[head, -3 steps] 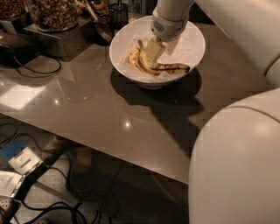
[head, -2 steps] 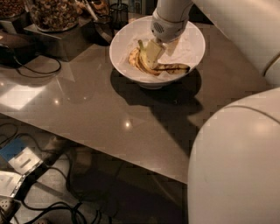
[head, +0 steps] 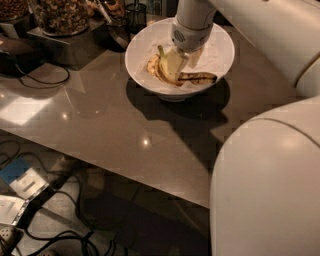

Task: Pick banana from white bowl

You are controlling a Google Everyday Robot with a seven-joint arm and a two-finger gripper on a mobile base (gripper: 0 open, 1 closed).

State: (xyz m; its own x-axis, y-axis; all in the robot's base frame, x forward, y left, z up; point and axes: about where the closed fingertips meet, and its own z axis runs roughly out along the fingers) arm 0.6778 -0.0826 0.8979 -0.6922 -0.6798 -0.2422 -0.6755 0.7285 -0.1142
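The white bowl (head: 220, 47) stands at the back of the dark table. Two bananas lie in it. The banana (head: 198, 77) with dark-brown blotches lies across the bowl's near side, and a greenish stem (head: 160, 50) sticks up at the left. A more curved, lighter banana (head: 152, 67) lies along the left side. My gripper (head: 175, 64) reaches down into the bowl from above and sits on the bananas, hiding their middle. The arm's white wrist (head: 190, 30) is right above it.
Glass jars of nuts (head: 62, 15) stand on a dark stand (head: 65, 47) at the back left, with a dark cup (head: 135, 10) beside the bowl. Cables and boxes (head: 25, 182) lie on the floor below the table's front edge. My white body (head: 270, 185) fills the lower right.
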